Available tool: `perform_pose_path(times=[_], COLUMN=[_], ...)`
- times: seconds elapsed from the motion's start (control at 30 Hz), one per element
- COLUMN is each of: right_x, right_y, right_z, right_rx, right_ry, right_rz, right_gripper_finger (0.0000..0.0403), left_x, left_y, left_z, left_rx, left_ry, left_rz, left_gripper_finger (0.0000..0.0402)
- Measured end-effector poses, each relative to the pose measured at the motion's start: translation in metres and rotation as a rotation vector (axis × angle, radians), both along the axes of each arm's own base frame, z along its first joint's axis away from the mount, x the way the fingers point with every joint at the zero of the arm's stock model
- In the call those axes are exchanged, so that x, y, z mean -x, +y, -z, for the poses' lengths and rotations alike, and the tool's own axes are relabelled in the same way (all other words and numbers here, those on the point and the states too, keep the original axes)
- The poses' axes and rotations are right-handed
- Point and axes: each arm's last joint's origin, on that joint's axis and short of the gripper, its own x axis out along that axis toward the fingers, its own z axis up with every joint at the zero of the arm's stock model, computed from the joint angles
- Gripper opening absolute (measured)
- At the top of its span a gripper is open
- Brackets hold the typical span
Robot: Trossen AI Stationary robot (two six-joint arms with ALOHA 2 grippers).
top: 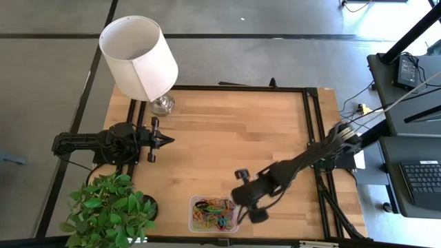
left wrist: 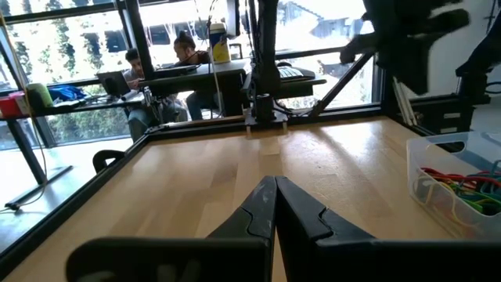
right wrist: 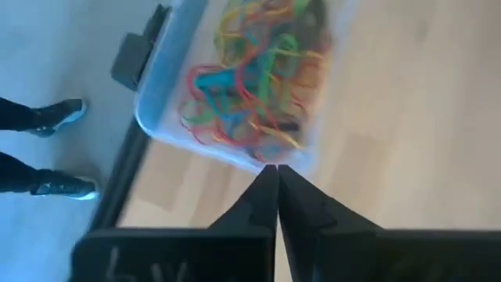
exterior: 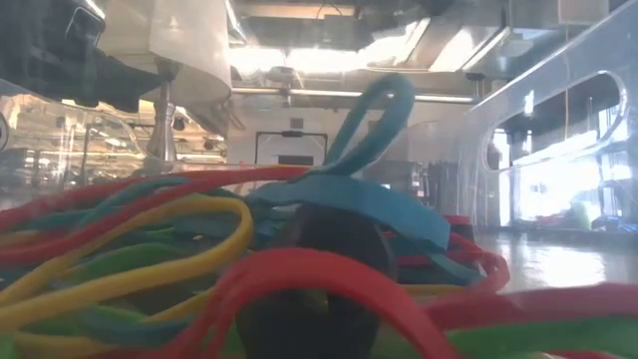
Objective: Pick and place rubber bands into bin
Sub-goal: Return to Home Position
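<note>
Noting the right claw [right wrist: 275, 174] first: fingers clenched tip to tip, nothing between them. It hangs just beside the right-hand wall of the bin [top: 192, 217], with its arm stretched in from the right edge of the tabletop [top: 234, 131].

Bin sits at the front edge of the tabletop, between the plant [top: 110, 210] and the right arm. Rubber bands [top: 215, 215] lie heaped inside it in a loose tangle of red, yellow, green and blue. The low view shows the same heap close up, loops lying across one another. No loose bands show on the bare wood in the high view.

Left claw [top: 167, 140] is parked at the left side, in front of the lamp [top: 138, 52] and well apart from the bin. It points across the wood with fingers closed and empty. That arm looks folded back at rest.

Judgement: sorting looks done or near done, since every band in sight lies in the bin. The step in hand reads as the return to rest for the right arm, the only one out of place.

Next move calls for lifting that claw up and away from the bin wall before swinging back toward the right side. The wrist parts sit close to the rim, and a low sweep could nudge the light tub or drag a loop out over the edge.
</note>
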Motion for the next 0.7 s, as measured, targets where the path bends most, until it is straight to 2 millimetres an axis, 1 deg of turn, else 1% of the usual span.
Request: perform_pose_path(times=[0.07, 0.13, 0.2, 0.27, 0.33, 0.43, 0.57, 0.7], right_x=[0.014, 0.031, 0.051, 0.072, 0.094, 0.124, 0.158, 0.183], right_y=[-0.015, -0.033, -0.054, -0.075, -0.095, -0.122, -0.149, -0.169], right_z=[-0.007, -0.008, -0.007, -0.001, 0.009, 0.019, 0.031, 0.036], right_rx=[-0.006, -0.022, -0.054, -0.084, -0.102, -0.111, -0.111, -0.144], right_ry=[-0.040, -0.105, -0.191, -0.283, -0.351, -0.497, -0.640, -0.766], right_rz=[-0.001, 0.005, 0.024, 0.047, 0.078, 0.096, 0.144, 0.188], right_gripper_finger=[0.0011, 0.0004, 0.0006, 0.0008, 0.0008, 0.0003, 0.0005, 0.0002], left_x=[0.000, 0.000, 0.000, 0.000, 0.000, 0.000, 0.000, 0.000], left_y=[0.000, 0.000, 0.000, 0.000, 0.000, 0.000, 0.000, 0.000], left_z=[0.000, 0.000, 0.000, 0.000, 0.000, 0.000, 0.000, 0.000], left_rx=[0.000, 0.000, 0.000, -0.001, 0.000, 0.000, 0.000, -0.001], left_ry=[0.000, 0.000, 0.000, 0.000, 0.000, 0.000, 0.000, 0.000], left_rz=[0.000, 0.000, 0.000, 0.000, 0.000, 0.000, 0.000, 0.000], left_gripper_finger=[0.0004, 0.0004, 0.0004, 0.0004, 0.0004, 0.0004, 0.0004, 0.0004])
